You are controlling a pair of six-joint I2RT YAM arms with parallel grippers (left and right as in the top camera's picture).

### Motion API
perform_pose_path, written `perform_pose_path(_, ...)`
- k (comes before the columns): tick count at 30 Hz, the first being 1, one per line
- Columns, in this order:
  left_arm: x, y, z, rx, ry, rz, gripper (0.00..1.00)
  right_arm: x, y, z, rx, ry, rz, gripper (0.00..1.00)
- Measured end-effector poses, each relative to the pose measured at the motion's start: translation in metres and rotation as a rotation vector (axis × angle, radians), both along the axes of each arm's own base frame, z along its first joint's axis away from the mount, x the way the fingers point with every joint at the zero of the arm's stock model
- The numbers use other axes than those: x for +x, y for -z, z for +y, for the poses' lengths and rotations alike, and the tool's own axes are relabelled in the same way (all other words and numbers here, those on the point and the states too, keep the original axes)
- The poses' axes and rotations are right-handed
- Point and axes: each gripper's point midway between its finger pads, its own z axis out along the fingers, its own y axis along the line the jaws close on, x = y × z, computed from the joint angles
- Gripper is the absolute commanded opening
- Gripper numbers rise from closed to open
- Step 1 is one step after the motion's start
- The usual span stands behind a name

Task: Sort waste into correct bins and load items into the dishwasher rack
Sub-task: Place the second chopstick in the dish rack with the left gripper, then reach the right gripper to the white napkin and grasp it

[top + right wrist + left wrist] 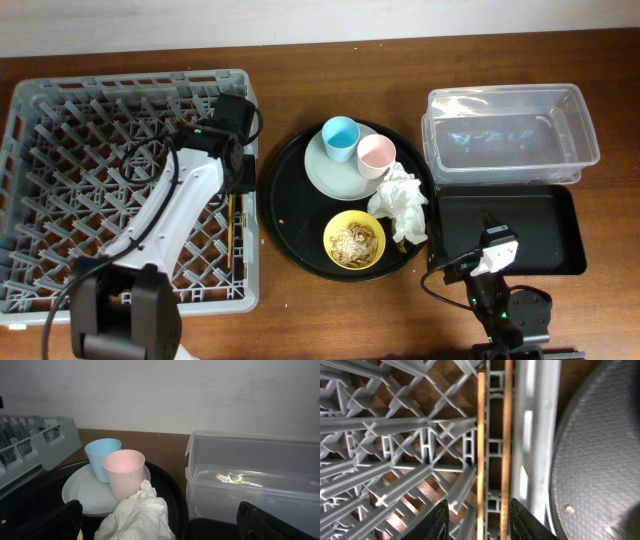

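Observation:
My left gripper (238, 178) hangs over the right side of the grey dishwasher rack (60, 100). In the left wrist view its fingers (440, 522) stand apart, and the two wooden chopsticks (481, 435) lie lengthwise in the rack (380, 425) between them. A blue cup (340, 137) and a pink cup (376, 155) stand on the pale plate (318, 172). A crumpled napkin (403, 203) lies beside them. The yellow bowl (331, 232) holds beige scraps (356, 241). My right gripper (497, 250) is open over the black tray bin (540, 230), facing the napkin (140, 515).
The cups, plate, bowl and napkin sit on a large round black tray (290, 210), right of the rack. A clear tub (510, 135) stands at the back right, just behind the black tray bin. The table's front edge is close below my right arm.

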Motion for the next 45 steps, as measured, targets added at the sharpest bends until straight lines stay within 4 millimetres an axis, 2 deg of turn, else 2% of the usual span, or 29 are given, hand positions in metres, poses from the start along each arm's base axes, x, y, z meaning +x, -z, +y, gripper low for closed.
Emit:
perform_pose_path(1,-0.001,-0.004,-0.003,-0.018,0.005,-0.007,0.69,0.0,0.0,0.0,0.0,0.0,0.0,0.98)
perform_pose_path(3,-0.004,-0.022,-0.014,-0.096,0.025,-0.043,0.92,0.0,0.0,0.0,0.0,0.0,0.0,0.98)
perform_pose_path(4,-0.006,-0.034,-0.021,-0.145,0.039,-0.068,0.98,0.0,0.0,0.0,0.0,0.0,0.0,0.98)
perform_pose_path(6,-0.014,-0.064,-0.038,-0.266,0.075,-0.124,0.99,0.0,0.0,0.0,0.0,0.0,0.0,0.98)
perform_pose_path(8,-0.021,-0.083,-0.048,-0.336,0.104,-0.161,0.99,0.0,-0.001,0.0,0.001,0.0,-0.005,0.98)
perform_pose_path(10,-0.027,-0.101,-0.055,-0.392,0.129,-0.195,0.99,0.0,-0.009,0.0,0.001,0.0,-0.037,0.98)
perform_pose_path(12,-0.031,-0.11,-0.058,-0.419,0.142,-0.213,0.99,0.0,-0.01,0.0,0.001,0.001,-0.041,0.98)
perform_pose_path(17,-0.033,-0.113,-0.062,-0.442,0.153,-0.214,0.99,-0.002,-0.016,0.011,0.011,-0.064,-0.063,0.98)
perform_pose_path(20,-0.034,-0.113,-0.062,-0.447,0.155,-0.212,0.99,-0.007,-0.018,0.015,0.039,-0.09,-0.01,0.98)
perform_pose_path(22,-0.034,-0.113,-0.063,-0.449,0.155,-0.211,0.99,-0.014,-0.034,0.014,0.05,-0.08,0.023,0.98)
perform_pose_path(25,-0.034,-0.113,-0.063,-0.451,0.157,-0.211,0.99,-0.029,-0.081,0.01,0.05,-0.06,0.049,0.98)
perform_pose_path(27,-0.034,-0.113,-0.063,-0.452,0.157,-0.211,0.99,-0.039,-0.107,0.008,0.045,-0.05,0.16,0.99)
perform_pose_path(30,-0.034,-0.113,-0.064,-0.453,0.157,-0.209,0.99,-0.042,-0.118,0.008,0.041,-0.041,0.384,0.98)
perform_pose_path(34,-0.034,-0.113,-0.064,-0.454,0.157,-0.21,0.99,-0.018,-0.133,0.014,0.053,-0.064,0.661,0.98)
perform_pose_path(35,-0.034,-0.113,-0.064,-0.454,0.158,-0.211,0.99,-0.012,-0.133,0.02,0.068,-0.095,0.723,0.98)
perform_pose_path(36,-0.034,-0.113,-0.064,-0.454,0.158,-0.21,0.99,-0.007,-0.131,0.026,0.085,-0.127,0.786,0.81)
perform_pose_path(37,-0.034,-0.113,-0.064,-0.454,0.157,-0.21,0.99,0.0,-0.129,0.031,0.102,-0.154,0.831,0.7)
perform_pose_path(39,-0.034,-0.113,-0.064,-0.454,0.158,-0.21,0.99,0.009,-0.115,0.039,0.136,-0.195,0.942,0.58)
perform_pose_path(41,-0.034,-0.113,-0.064,-0.454,0.158,-0.21,0.99,0.009,-0.091,0.044,0.176,-0.204,1.084,0.51)
perform_pose_path(45,-0.034,-0.113,-0.064,-0.454,0.158,-0.21,0.99,0.02,-0.047,0.049,0.181,-0.202,1.26,0.51)
